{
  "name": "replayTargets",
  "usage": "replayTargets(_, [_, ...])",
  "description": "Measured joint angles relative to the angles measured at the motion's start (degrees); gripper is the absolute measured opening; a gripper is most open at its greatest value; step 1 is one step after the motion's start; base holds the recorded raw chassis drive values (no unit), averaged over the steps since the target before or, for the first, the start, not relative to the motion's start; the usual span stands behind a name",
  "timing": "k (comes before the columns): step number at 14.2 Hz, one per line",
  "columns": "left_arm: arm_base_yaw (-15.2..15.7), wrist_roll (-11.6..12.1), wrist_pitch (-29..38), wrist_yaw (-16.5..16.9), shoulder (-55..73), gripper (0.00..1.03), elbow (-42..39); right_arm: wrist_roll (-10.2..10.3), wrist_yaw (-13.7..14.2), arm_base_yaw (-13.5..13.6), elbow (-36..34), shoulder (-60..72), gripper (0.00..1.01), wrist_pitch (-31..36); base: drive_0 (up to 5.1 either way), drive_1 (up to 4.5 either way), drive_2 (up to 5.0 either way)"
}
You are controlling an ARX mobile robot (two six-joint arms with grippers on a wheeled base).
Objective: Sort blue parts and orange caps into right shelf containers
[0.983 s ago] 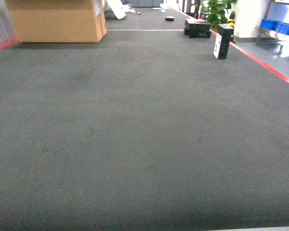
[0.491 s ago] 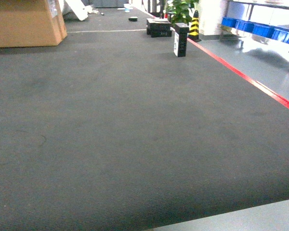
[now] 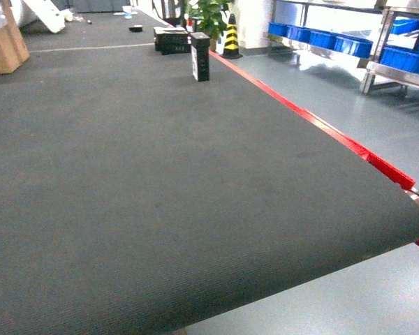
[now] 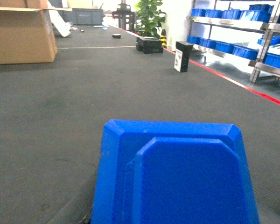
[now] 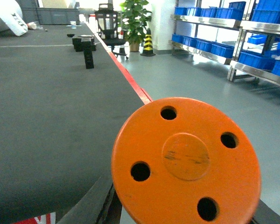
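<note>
A: From the head view we see the dark mat (image 3: 160, 181), its red edge strip (image 3: 314, 122), and the right shelf containers (image 3: 349, 45) well apart across the grey floor. Neither claw shows here.

B: At the left wrist, a blue part (image 4: 177, 177) fills the foreground. We judge it's carried, but we cannot tell how the left claw stands.

A: At the right wrist, an orange cap (image 5: 186, 163), a disc with four holes, sits close before the lens, crates (image 5: 210, 46) beyond. The right claw's state we cannot tell either.

B: Then we should drive smoothly, keep both arms level, and approach the shelf squarely.
</note>
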Motion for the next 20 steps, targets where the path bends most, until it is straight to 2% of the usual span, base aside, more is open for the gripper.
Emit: replayTargets(20, [0.0,0.0,0.0,0.0,0.0,0.43,0.0,0.0,0.0,0.0,0.0,0.0,0.44,0.0,-1.6,-1.63,-1.6])
